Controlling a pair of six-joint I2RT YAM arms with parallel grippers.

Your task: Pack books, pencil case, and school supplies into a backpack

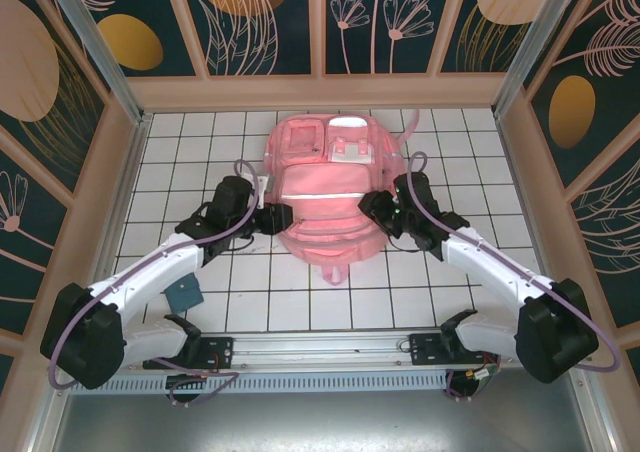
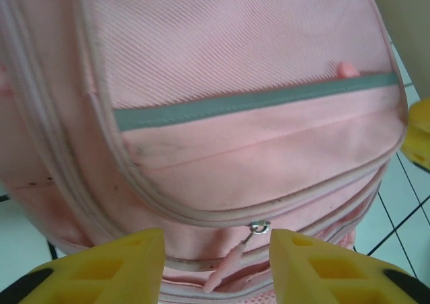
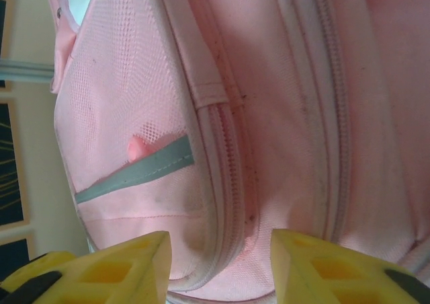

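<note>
And here the pink backpack [image 1: 330, 187] is seen lying flat in the middle of the white tiled table [image 1: 300, 307], front side up. Its top end with the white patches [image 1: 352, 150] is turned to the far side, and the pale reflective strip [image 1: 325, 198] is run across its middle. It is flanked by both arms: the left gripper [image 1: 274, 219] is placed at its left near edge, the right gripper [image 1: 373, 210] at its right edge, about level with the strip. From the left wrist the yellow fingers [image 2: 101, 270] are shown standing apart, with nothing clamped between them. In the gap a metal zipper slider [image 2: 259, 228] is found on the curved zip below the front pocket, and its pink pull tab [image 2: 225, 272] is seen hanging between the fingers, touching neither as far as can be told. From the right wrist that gripper's own yellow fingers [image 3: 101, 270] are likewise seen parted, with the backpack's side and its zip line [image 3: 228, 176] bulging into the gap. No grip is shown, and whether the pads touch the fabric cannot be told. The mesh front panel [image 3: 121, 68] is seen beside that zip. On the near left of the table a blue-teal pencil case [image 1: 185, 294] is spotted, well apart from the backpack and partly covered by the left arm [image 1: 160, 267].
</note>
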